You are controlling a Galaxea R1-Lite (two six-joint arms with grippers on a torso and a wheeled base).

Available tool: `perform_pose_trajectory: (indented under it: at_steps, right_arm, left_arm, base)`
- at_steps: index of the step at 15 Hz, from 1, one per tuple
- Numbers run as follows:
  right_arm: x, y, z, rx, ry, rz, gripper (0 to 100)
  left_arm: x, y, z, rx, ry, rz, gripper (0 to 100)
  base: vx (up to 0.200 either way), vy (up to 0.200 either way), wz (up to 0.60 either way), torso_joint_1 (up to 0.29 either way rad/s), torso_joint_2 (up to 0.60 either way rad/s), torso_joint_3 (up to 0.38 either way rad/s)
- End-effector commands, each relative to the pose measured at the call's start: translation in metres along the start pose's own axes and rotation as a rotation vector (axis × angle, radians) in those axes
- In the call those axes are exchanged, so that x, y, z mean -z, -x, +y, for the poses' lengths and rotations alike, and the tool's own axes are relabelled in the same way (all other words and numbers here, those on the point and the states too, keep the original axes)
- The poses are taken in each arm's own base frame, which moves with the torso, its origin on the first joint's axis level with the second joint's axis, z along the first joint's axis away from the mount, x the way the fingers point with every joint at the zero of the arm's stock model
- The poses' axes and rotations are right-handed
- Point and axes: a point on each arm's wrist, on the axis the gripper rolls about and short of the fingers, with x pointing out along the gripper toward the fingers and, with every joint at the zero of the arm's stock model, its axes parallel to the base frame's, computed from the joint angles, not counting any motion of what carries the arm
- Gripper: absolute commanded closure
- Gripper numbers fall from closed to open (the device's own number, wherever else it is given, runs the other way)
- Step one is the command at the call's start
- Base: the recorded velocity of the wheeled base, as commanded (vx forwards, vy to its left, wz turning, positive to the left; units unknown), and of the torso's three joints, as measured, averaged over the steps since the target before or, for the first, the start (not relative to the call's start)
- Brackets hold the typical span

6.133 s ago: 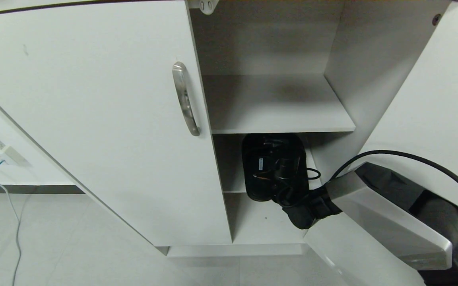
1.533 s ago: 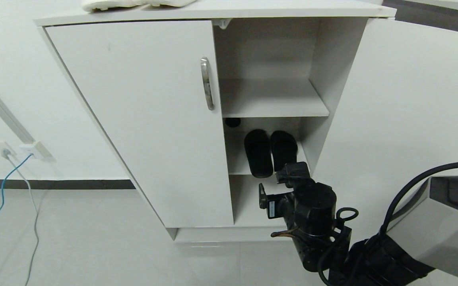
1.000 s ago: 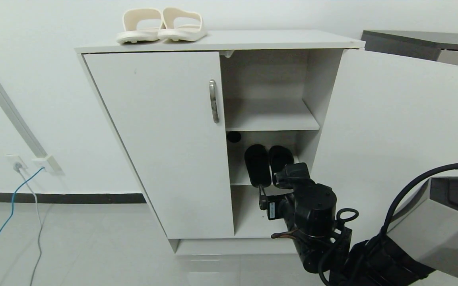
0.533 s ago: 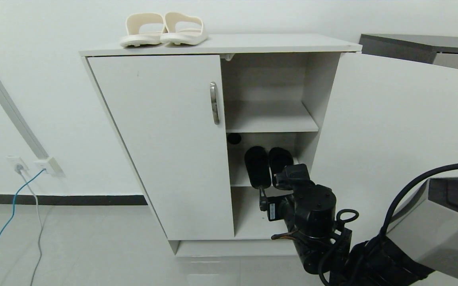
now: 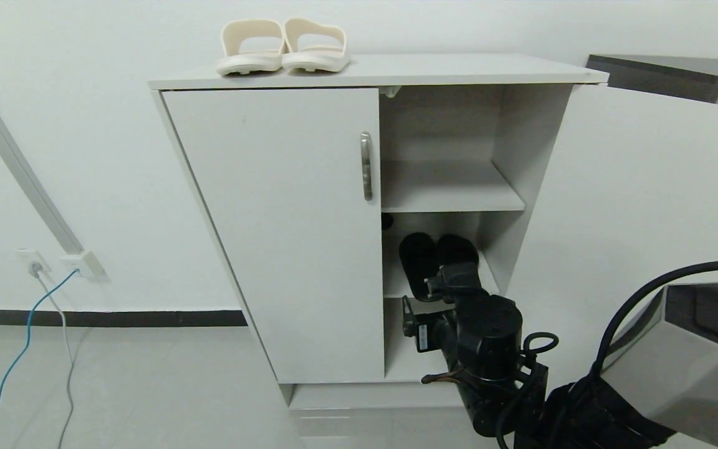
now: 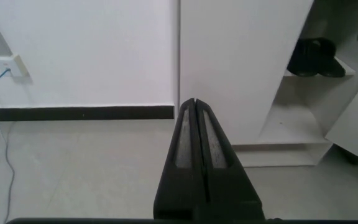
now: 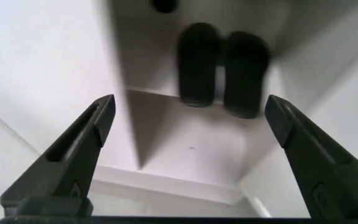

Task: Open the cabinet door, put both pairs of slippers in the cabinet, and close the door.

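The white cabinet has its left door shut and its right door swung open. A pair of black slippers lies side by side on the lower shelf, also in the right wrist view and the left wrist view. A cream pair of slippers rests on the cabinet top. My right gripper hangs open just outside the opening, in front of and below the black pair, its jaws wide and holding nothing. My left gripper is shut and holds nothing, low above the floor, left of the cabinet.
The open right door stands close beside my right arm. Two bare shelves sit above and below the black pair. A wall socket with a blue cable is at the left. A grey unit stands behind the open door.
Six seconds ago my right gripper was inside on the lower shelf over the black slippers; it has since drawn back out, leaving them there. The head camera has pulled back and shifted.
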Motion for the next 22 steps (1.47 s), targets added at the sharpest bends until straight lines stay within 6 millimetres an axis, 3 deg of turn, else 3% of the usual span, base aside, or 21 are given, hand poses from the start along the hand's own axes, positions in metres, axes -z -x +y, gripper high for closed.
perform_pose_trajectory:
  at_steps: [1,10,16,22]
  right_arm:
    - [0.001,0.000,0.000,0.000,0.003,0.003,0]
    - [-0.001,0.004,-0.004,0.000,0.011,0.002,0]
    - [-0.005,0.011,-0.019,-0.007,0.074,-0.019,0]
    - [-0.007,0.015,-0.020,-0.021,0.090,-0.019,0]
  left_arm:
    - [0.000,0.000,0.000,-0.001,0.000,0.000,100]
    - [0.000,0.000,0.000,-0.001,0.000,0.000,100]
    - [0.000,0.000,0.000,-0.001,0.000,0.000,100]
    - [0.000,0.000,0.000,-0.001,0.000,0.000,100]
  base:
    - [0.000,0.200,0.00,0.007,0.00,0.007]
    - [0.000,0.200,0.00,0.000,0.00,0.003]
    - [0.000,0.000,0.00,0.000,0.00,0.000]
    - [0.000,0.000,0.00,0.000,0.00,0.000]
